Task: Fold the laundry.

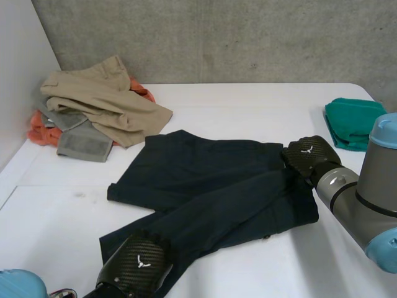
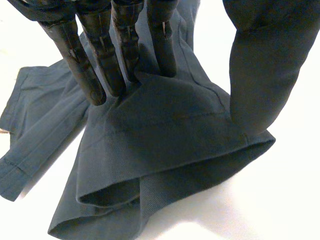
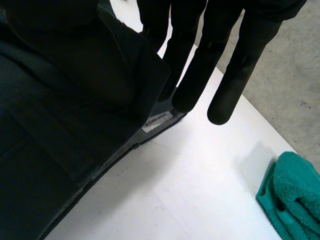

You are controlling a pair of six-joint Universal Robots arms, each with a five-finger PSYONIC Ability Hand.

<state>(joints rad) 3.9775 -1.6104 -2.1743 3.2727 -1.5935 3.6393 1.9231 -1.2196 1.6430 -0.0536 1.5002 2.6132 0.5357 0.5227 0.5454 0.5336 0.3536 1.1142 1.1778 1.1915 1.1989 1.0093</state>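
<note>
Trousers [image 1: 211, 186], dark, lie mid-table [image 1: 260, 105], their long axis slanting from the near-left hem to the waistband at far right. The left hand [image 1: 138, 264] rests straight fingers [image 2: 82, 70] on the hem, with cloth draped beside them. The right hand [image 1: 308, 154] holds straight fingers [image 3: 235, 75] at the waistband edge, gripping it between thumb and fingers. Each hand is thus nearest one end.
</note>
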